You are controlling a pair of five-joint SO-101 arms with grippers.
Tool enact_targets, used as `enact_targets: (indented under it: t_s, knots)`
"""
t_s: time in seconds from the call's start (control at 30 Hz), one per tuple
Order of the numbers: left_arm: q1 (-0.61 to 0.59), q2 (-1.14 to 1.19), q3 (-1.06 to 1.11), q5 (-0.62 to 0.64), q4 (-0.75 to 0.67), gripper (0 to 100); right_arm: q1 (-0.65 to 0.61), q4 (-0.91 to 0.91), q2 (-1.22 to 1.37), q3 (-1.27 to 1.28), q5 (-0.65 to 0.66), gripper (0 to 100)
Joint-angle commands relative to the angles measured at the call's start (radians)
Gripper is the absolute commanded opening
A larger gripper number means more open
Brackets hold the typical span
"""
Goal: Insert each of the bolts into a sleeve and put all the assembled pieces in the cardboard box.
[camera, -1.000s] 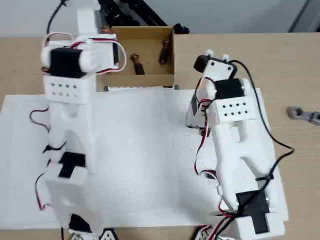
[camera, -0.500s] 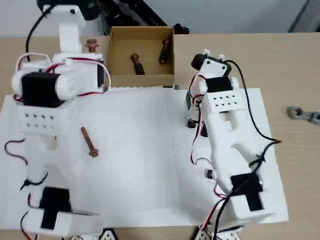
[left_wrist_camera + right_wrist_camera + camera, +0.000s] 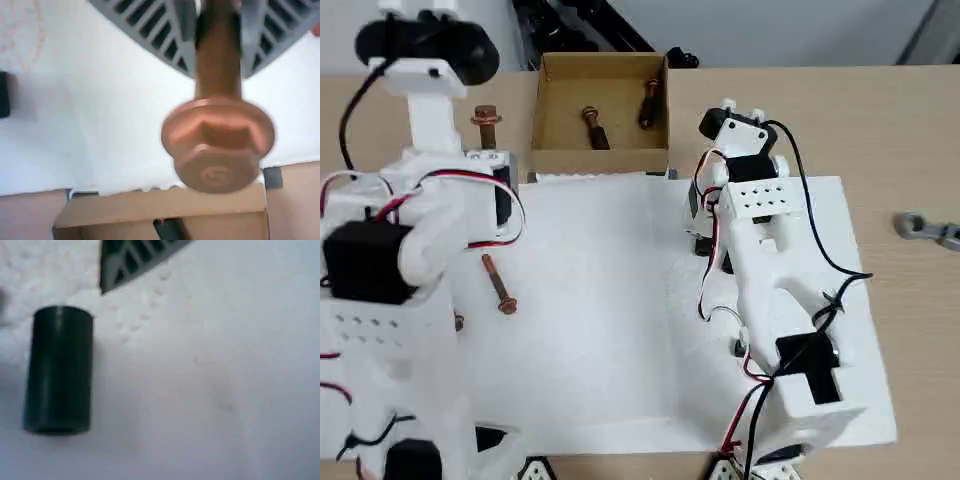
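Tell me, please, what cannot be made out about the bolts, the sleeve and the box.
- The held bolt: its thread end is cut off by the left wrist view's edge.
- The sleeve: the right wrist view shows it side-on, so its bore is hidden.
- The left piece and right piece in the cardboard box: too small in the high view to tell whether sleeves are fitted.

Overhead, close wrist cams, L shares box (image 3: pixel 600 159)

Copper-brown bolt (image 3: pixel 218 145), dark greenish sleeve (image 3: pixel 59 369), tan cardboard box (image 3: pixel 600 158), white foam sheet (image 3: pixel 600 300), grey slatted fingers (image 3: pixel 145 25)
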Motion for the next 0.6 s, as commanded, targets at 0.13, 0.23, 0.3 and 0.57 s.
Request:
enact_targets:
  t_s: [0.13, 0.23, 0.3, 0.57]
  knots:
    - [0.0, -0.092, 0.088, -0.003, -0.08, 0, -0.019, -0.11, -0.007, 0.044, -0.012, 25.8]
    - [-0.002, -0.1, 0.102, -0.002, -0.081, 0, -0.051, -0.176, -0.007, 0.095, -0.012, 25.8]
    - [-0.003, -0.101, 0.102, -0.002, -0.078, 0, -0.073, -0.229, -0.007, 0.129, -0.011, 25.8]
    - [-0.003, -0.101, 0.102, -0.006, -0.075, 0, -0.081, -0.398, 0.005, 0.267, -0.006, 25.8]
